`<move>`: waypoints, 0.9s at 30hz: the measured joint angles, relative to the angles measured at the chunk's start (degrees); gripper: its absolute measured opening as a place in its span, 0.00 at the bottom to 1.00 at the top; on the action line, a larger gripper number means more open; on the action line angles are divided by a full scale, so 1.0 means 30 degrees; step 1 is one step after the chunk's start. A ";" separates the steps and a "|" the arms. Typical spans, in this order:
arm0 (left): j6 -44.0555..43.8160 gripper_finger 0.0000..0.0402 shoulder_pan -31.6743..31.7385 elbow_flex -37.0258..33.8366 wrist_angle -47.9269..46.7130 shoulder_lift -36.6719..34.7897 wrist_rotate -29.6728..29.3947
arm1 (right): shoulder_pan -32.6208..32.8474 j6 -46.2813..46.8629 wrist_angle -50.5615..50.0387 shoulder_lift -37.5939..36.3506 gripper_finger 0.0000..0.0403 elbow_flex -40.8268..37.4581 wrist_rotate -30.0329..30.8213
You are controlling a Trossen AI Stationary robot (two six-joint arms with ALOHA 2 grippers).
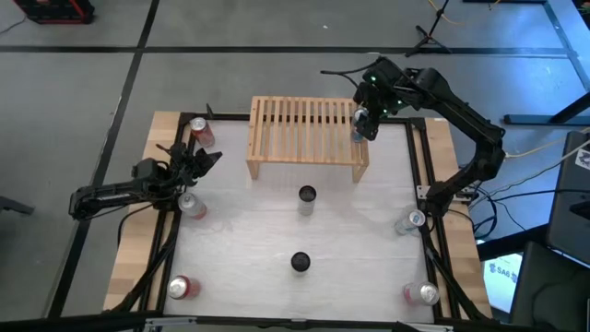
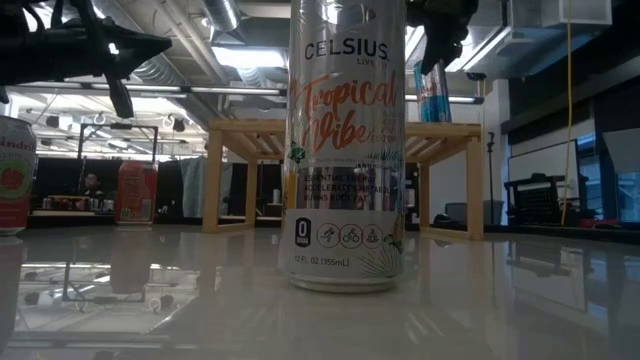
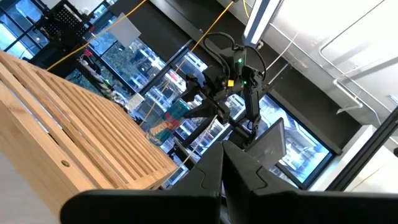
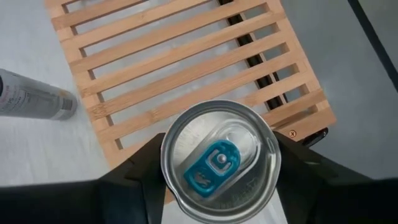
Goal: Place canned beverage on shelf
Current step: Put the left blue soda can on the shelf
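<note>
Right wrist view: right gripper [image 4: 219, 167] grasps the can [image 4: 219, 163] upright, top upward, over the shelf [image 4: 186, 68].

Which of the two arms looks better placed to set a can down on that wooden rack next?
The right one. Its hand already holds a blue-tabbed can over the right end of the shelf. The left hand is shut, holds nothing and sits off the shelf's left side.

A robotics lab: two arms bolted to a framed table [image 1: 277, 267] on a grey taped floor [image 1: 230, 55], loose cables [image 1: 544, 148], tripod legs [image 1: 429, 37], exposed ceiling ducts [image 2: 190, 40] and strip lights [image 2: 240, 55].
</note>
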 joint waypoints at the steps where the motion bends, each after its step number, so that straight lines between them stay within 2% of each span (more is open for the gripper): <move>1: 0.0000 0.00 -0.0004 0.0000 0.0000 0.0000 0.0000 | 0.0003 -0.0184 0.0028 -0.0024 0.53 0.0000 -0.0111; 13: -0.0138 0.00 0.0002 0.0000 0.0000 0.0000 0.0000 | 0.0007 -0.3180 0.1350 -0.0102 0.53 0.0572 -0.2906; 16: -0.0138 0.00 -0.0005 0.0000 0.0000 -0.0001 0.0000 | -0.0001 -0.4381 0.0510 -0.0130 0.53 0.0600 -0.3619; 25: -0.0160 0.00 0.0002 0.0000 -0.0007 0.0000 -0.0007 | -0.0988 -0.6086 0.0680 -0.0124 0.53 0.0138 -0.4986; 27: -0.0160 0.00 0.0001 0.0000 0.0001 -0.0007 -0.0090 | -0.1248 -0.6345 0.0446 -0.0124 0.53 0.0138 -0.4761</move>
